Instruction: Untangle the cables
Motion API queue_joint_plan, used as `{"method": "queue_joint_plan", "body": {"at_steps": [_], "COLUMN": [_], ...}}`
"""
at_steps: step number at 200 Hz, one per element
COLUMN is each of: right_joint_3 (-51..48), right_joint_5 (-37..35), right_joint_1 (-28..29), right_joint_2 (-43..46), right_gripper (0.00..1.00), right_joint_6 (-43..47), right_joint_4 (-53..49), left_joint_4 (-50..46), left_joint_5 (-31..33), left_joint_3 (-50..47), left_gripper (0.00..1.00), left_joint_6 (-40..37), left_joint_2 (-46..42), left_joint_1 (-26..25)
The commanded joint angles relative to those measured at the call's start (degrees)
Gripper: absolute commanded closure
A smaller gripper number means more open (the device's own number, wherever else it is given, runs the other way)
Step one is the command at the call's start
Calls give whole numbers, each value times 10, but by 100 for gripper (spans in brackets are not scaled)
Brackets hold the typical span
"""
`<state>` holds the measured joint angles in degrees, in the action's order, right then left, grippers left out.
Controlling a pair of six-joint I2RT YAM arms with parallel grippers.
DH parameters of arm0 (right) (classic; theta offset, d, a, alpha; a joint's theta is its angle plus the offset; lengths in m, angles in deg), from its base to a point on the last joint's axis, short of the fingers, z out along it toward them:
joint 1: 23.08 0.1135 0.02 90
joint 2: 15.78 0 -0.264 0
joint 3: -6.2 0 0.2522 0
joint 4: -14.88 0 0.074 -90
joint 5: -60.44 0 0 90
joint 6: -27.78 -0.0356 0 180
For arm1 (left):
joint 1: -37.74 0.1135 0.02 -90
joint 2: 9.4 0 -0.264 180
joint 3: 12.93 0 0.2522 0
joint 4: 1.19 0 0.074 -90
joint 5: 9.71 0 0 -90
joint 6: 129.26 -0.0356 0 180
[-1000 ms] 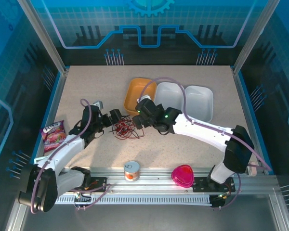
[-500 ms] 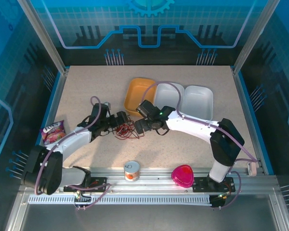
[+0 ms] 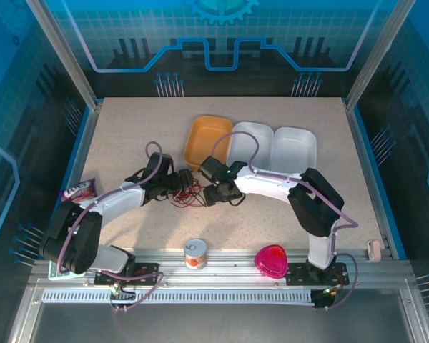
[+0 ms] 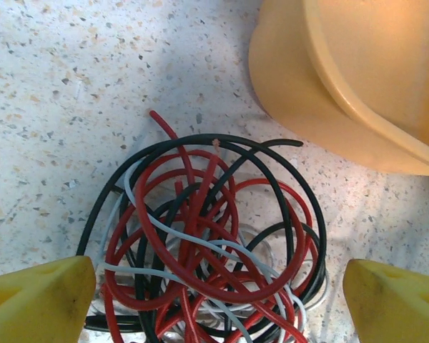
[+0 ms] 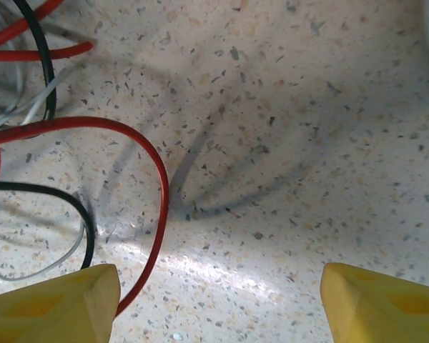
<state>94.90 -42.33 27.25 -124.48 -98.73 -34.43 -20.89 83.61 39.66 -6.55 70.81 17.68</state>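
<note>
Where left hand (image 4: 214, 304), right hand (image 5: 218, 304) flank: three cables (image 4: 200, 236), tangled.

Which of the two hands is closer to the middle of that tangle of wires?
Left. The left hand hangs right over the wires, straddling the tangle. The right hand is off to one side, with a few outer loops by one tip.
</note>
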Motion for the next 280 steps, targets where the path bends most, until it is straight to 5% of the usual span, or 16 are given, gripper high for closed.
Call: {"method": "queue_joint_plan", "body": {"at_steps": [1, 143, 186, 226, 246, 280], "right_joint_3": [27, 36, 9, -19, -23, -22], "right_joint_5": [13, 4, -2, -17, -34, -64], "right_joint_1": [9, 45, 41, 20, 12, 9], "right_joint_2": [-22, -59, -51, -13, 4, 33], "right_gripper": [25, 26, 53, 91, 100, 100], "right_joint_6": [-16, -32, -34, -39, -39, -38], "right_joint_4": [-13, -65, -72, -65, -69, -72], "left_joint_4": [-17, 33, 40, 45, 45, 45], "left_joint_5": [20, 30, 41, 49, 54, 61], "left_joint_3": [-16, -76, -72, -70, -71, -72], "left_gripper": [12, 29, 28, 27, 25, 25], "left_joint_6": [3, 52, 58, 59, 58, 56], "left_joint_2": [-12, -33, -35, -37, -38, -40], "left_joint_1": [-3, -3, -2, -2, -2, -2]}}
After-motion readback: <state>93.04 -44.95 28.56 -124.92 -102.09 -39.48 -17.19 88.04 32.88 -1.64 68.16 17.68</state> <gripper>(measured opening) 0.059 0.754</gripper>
